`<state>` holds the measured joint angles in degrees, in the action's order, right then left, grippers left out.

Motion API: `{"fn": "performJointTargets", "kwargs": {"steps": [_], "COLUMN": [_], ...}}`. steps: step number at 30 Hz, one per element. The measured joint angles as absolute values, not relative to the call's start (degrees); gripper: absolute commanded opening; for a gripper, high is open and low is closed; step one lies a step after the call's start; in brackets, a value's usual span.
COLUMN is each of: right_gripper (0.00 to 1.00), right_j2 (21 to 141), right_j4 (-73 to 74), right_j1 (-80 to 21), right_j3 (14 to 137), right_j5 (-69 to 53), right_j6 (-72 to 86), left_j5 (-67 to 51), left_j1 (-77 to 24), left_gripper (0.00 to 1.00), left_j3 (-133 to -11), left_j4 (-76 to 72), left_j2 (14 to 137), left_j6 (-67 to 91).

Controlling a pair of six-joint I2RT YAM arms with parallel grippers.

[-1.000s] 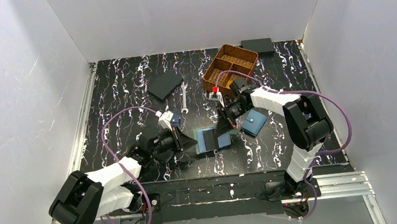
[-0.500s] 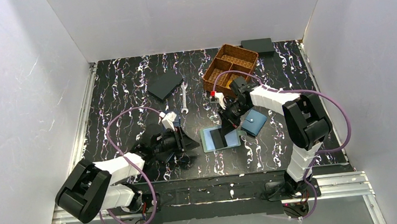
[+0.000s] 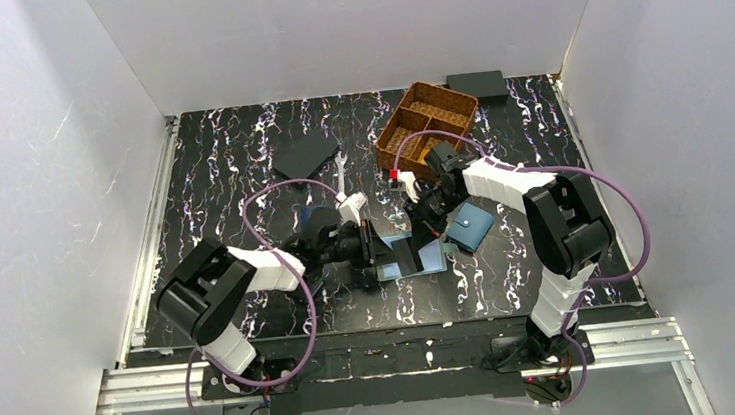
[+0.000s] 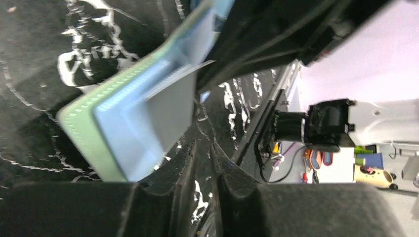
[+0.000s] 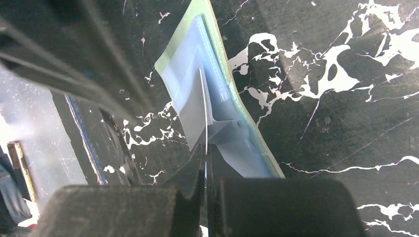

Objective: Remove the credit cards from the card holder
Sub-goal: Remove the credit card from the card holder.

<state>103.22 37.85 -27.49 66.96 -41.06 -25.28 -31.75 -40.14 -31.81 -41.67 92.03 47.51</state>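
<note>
The mint-green card holder (image 3: 426, 260) lies open on the table and shows its pale slotted inside in the right wrist view (image 5: 232, 106) and the left wrist view (image 4: 106, 126). A dark grey credit card (image 3: 405, 253) sticks up out of a slot. My right gripper (image 3: 426, 224) is shut on the card's upper edge, which shows edge-on between the jaws (image 5: 204, 148). My left gripper (image 3: 368, 249) sits low at the holder's left edge, its fingers (image 4: 185, 163) a narrow gap apart with nothing between them. The tan-golden card is out of view.
A brighter blue wallet (image 3: 471, 227) lies just right of the holder. A dark navy wallet (image 3: 304, 157) and a wrench (image 3: 340, 182) lie further back. A wicker basket (image 3: 426, 120) and a black box (image 3: 476, 84) stand at the back right.
My left arm has swung right, from just beside the holder's left edge to slightly over it. The holder has slid slightly right, and the right gripper has kept hold of the card.
</note>
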Motion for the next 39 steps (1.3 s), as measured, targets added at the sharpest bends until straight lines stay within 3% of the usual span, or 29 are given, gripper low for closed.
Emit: {"fn": "performJointTargets", "kwargs": {"steps": [5,18,31,39], "right_gripper": [0.01,0.01,0.01,0.01], "right_j2": [103.2,103.0,101.7,92.4], "right_j4": [37.7,37.3,43.1,45.0], "right_j1": [-27.5,-27.2,-20.1,-15.2], "right_j3": [67.0,67.0,70.5,70.4], "right_j5": [-40.7,-33.7,-33.3,-42.3], "right_j6": [-24.2,-22.0,-26.2,-33.3], "left_j5": [-28.4,-28.9,-26.9,-21.4], "left_j1": [-39.8,-37.4,-36.2,-35.4], "left_gripper": [0.02,0.02,0.11,0.28], "left_j3": [-32.4,-31.6,-30.5,-28.3], "left_j4": [-42.2,-48.3,-46.9,-34.5], "left_j2": [98.5,105.7,102.7,83.0], "left_j6": [50.1,59.8,57.4,50.1]}}
